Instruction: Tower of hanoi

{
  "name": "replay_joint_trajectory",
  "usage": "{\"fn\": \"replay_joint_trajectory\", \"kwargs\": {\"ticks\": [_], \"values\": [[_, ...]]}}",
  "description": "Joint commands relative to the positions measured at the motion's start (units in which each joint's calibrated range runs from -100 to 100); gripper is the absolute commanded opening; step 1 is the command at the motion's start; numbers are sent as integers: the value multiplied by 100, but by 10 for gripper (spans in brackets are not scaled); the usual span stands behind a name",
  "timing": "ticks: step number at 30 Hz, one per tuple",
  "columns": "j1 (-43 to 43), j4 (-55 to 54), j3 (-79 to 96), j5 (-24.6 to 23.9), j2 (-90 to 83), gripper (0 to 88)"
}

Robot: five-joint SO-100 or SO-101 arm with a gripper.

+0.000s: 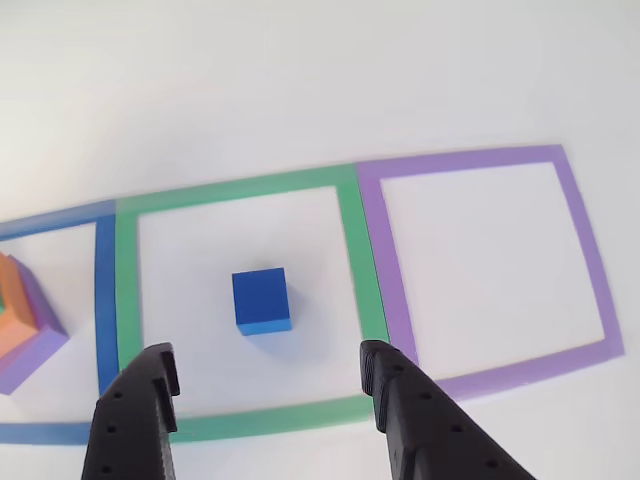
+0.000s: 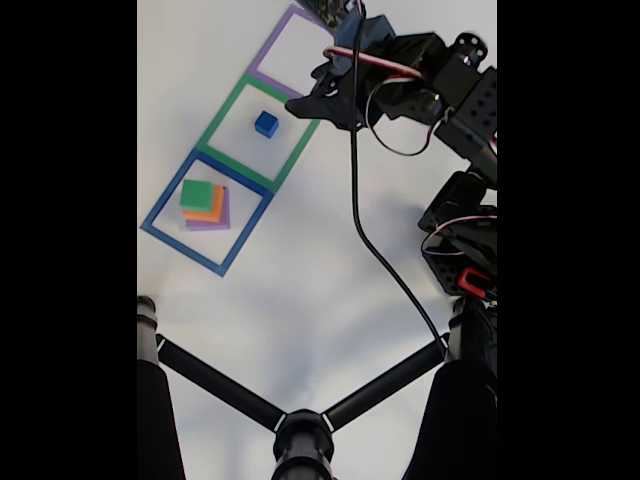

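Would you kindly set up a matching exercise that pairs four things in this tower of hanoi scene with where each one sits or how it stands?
Things:
1. blue block
2. green block
3. purple tape square
4. gripper

Places or states:
A. on top of the stack in the blue tape square
B. open, hovering near the green tape square's edge
C. alone inside the green tape square
D. holds no block

Pairs: 1-C, 2-A, 3-D, 4-B
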Motion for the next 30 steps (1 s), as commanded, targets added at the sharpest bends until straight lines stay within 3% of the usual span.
{"fn": "replay_joint_trajectory", "kwargs": {"ticks": [1, 11, 17, 30], "values": [[49, -2505, 1595, 0, -98, 240], [-96, -6762, 3067, 0, 2065, 297], [-88, -8405, 2958, 0, 3660, 297], [-317, -10283, 2076, 0, 6136, 284]]}}
